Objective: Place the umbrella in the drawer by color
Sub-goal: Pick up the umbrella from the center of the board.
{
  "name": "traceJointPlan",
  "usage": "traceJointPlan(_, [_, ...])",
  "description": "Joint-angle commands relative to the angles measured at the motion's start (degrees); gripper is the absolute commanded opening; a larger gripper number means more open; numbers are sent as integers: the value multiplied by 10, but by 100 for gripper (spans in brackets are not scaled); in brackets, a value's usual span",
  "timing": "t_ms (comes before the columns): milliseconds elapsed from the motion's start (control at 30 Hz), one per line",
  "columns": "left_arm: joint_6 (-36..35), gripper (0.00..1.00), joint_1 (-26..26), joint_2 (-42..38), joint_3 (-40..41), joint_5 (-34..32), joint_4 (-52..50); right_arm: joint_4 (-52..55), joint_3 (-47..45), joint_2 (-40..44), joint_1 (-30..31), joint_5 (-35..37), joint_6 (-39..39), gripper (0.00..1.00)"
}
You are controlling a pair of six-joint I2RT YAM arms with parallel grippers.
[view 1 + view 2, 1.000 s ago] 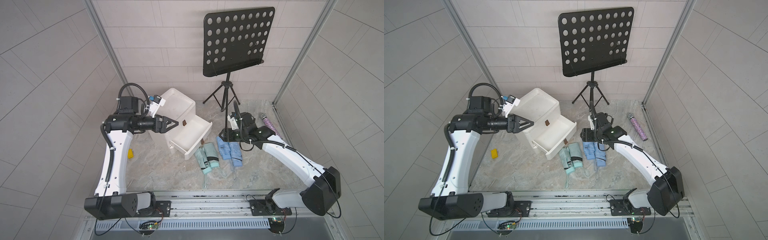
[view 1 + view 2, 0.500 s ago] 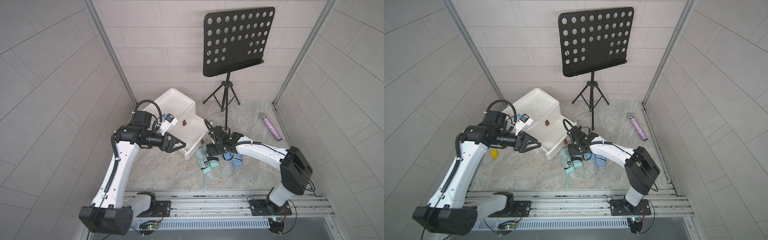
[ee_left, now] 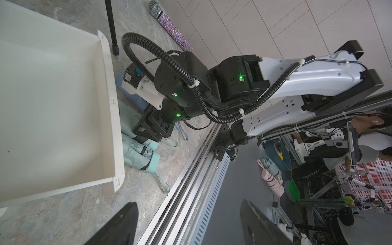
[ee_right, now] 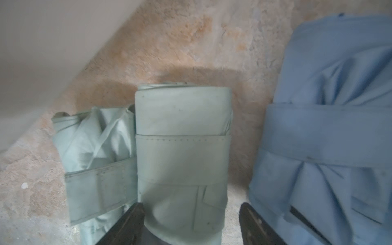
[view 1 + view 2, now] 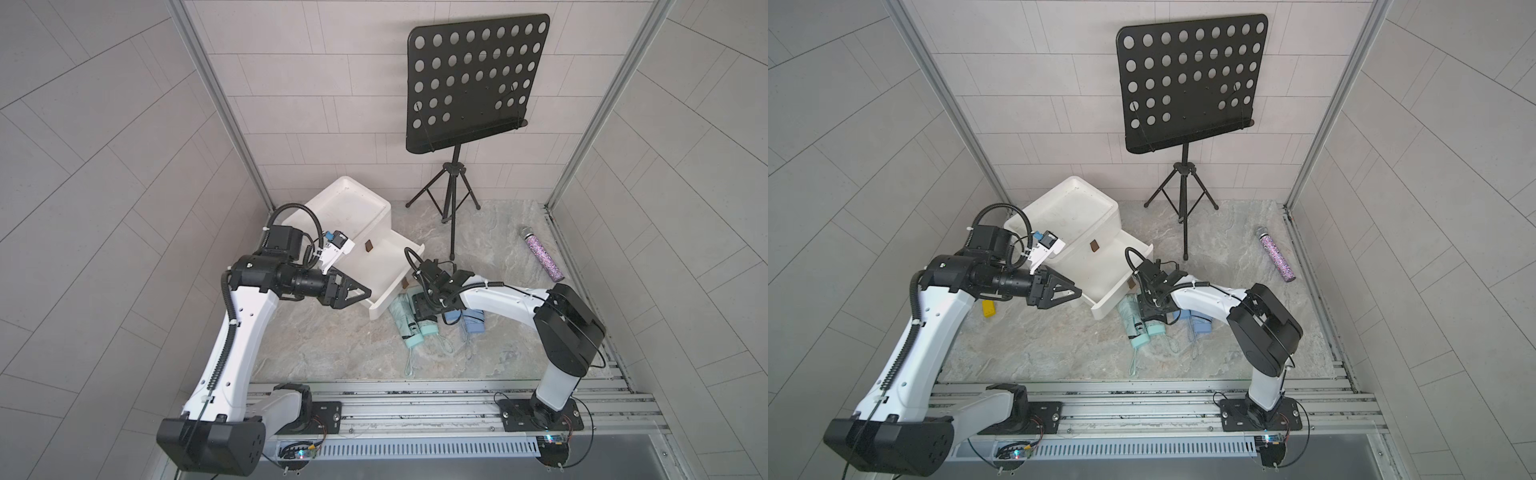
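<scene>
Top views: the drawer point(image 5: 384, 301) of the white cabinet point(image 5: 349, 212) stands pulled open at centre frame, w/ nothing visible inside. The mint umbrella point(image 5: 430, 328) lies on the floor just right of the drawer front. A second mint umbrella point(image 5: 405, 324) lies beside it on the drawer side, and a blue umbrella point(image 5: 473, 322) lies further right. The right gripper point(image 5: 424, 311) is low over the mint umbrella. The left gripper point(image 5: 358, 293) hovers at the drawer's lower-left corner, jaws apart, holding nothing.

Left wrist: the bare drawer interior fills the left of the frame. Both mint umbrellas show just outside its front wall, w/ the right gripper on top of them.

Right wrist: the jaws stand apart, one on each side of the mint umbrella, not yet clamped. The second mint umbrella touches it at the left, the blue one is apart at the right, and the drawer wall is in the upper-left corner.

Risks, as I judge:
- The left-frame jaw may pinch the second mint umbrella too, because the two touch.
- The fabric is soft, so a shallow grip may slip during the lift.
- The wrist loops may snag.
- The drawer front is very near, so a low transfer may hit it.
- The left gripper is near the drawer, so the arms may meet.
</scene>
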State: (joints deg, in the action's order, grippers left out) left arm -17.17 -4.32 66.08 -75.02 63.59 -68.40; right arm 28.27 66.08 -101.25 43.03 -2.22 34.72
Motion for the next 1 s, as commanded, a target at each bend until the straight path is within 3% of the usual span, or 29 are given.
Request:
traceJointPlan(0, [-8, 82, -3, -9, 7, 4, 4, -12, -11, -10, 0, 13, 14, 74])
traceJointPlan(467, [2, 82, -2, -3, 14, 1, 20, -50, -36, -38, 13, 10, 39, 74])
traceJointPlan(600, [4, 82, -3, -5, 13, -1, 20, -70, -59, -22, 11, 11, 44, 62])
traceJointPlan(667, [5, 82, -3, -5, 12, 0, 20, -75, -69, -14, 9, 10, 44, 43])
traceJointPlan(767, [8, 82, -2, -5, 10, 0, 20, -78, -85, 8, 5, 12, 47, 27])
traceJointPlan(967, [16, 82, -3, -2, -8, 0, 18, -69, -113, 91, -7, 9, 48, 20])
